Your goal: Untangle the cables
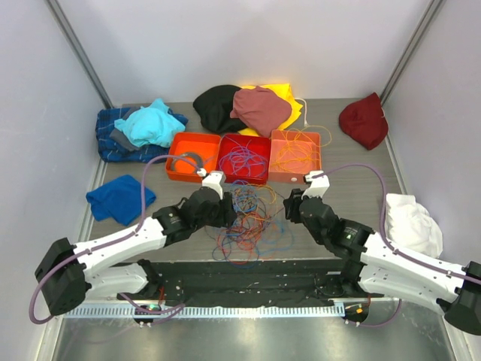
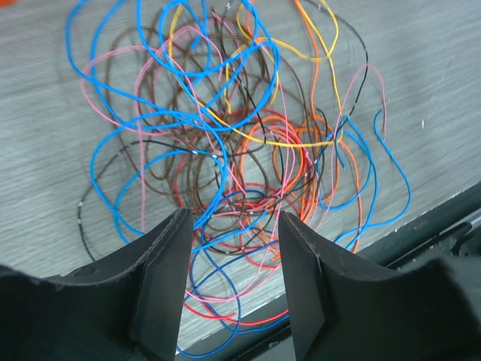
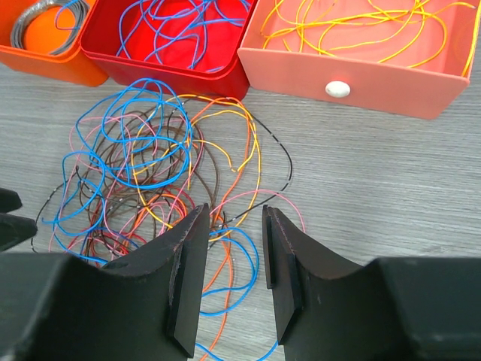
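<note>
Two black claws flank one loose tangle of thin blue, brown, pink, orange, yellow and red wires (image 1: 248, 222) on the grey wood-grain table (image 3: 376, 195).

The left claw (image 2: 234, 218) stands partly open, its jaws apart with nothing clamped. The tangle lies straight ahead of its fingertips and spreads under the gap, where red and blue loops run between the two fingers.

The right claw (image 3: 234, 210) is likewise partly open, its gap narrower, and it grips nothing. Most of the tangle lies ahead and to its left, while a blue loop and an orange strand pass beneath the gap.

Beyond the tangle from both claws, three plastic trays stand touching in a row. The orange tray (image 3: 45, 64), far ahead-left of the right claw, holds a grey wire coil (image 3: 37, 26). The red tray (image 3: 165, 71), ahead and slightly left, holds blue and purple wires (image 3: 173, 26). The salmon-pink tray (image 3: 391, 94), ahead-right, holds yellow and orange wires (image 3: 353, 30), and a white round knob (image 3: 337, 89) sits on its near wall.
</note>
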Controlling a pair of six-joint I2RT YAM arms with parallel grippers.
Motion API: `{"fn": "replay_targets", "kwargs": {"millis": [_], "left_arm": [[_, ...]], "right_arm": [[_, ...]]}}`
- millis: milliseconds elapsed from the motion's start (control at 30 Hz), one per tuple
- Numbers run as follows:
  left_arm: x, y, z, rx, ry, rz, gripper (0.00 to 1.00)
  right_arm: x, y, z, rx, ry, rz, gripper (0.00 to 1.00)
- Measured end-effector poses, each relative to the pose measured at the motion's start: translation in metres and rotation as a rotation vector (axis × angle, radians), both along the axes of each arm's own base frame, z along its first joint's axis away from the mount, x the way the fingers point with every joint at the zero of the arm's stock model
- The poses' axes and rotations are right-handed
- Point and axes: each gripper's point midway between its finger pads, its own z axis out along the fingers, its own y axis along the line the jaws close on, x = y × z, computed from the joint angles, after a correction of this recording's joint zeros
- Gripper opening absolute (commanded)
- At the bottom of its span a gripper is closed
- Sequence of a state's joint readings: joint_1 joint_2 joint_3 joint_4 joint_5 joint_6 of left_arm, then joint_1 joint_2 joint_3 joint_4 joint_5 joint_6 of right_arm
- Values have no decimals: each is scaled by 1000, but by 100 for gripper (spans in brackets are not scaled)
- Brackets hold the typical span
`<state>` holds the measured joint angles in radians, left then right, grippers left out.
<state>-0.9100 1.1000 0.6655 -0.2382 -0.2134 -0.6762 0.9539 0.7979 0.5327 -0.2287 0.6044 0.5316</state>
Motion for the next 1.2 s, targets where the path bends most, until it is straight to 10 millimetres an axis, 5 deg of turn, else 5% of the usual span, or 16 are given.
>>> {"fn": "replay_targets", "kwargs": {"millis": [333, 533, 667, 833, 933, 1033, 1200], "left_arm": [[0, -14, -34, 44, 68, -34, 56], [1, -16, -56, 95, 114, -39, 32], [0, -18, -59, 98, 125, -49, 0], [1, -19, -48, 74, 99, -48, 0], [1, -14, -22, 38, 48, -49, 0], [2, -6, 25, -11, -43, -44, 0], [10, 10, 168, -172, -310, -14, 0]], "right_arm": [[0, 3, -2, 12, 11, 1, 42], [-1, 2, -1, 15, 10, 0, 42], [-1, 1, 0, 18, 8, -4, 42], [-1, 1, 1, 20, 6, -4, 42], [-1, 1, 1, 21, 6, -4, 42], [-1, 1, 1, 21, 6, -4, 42], [0, 2, 0, 21, 7, -3, 42]]}}
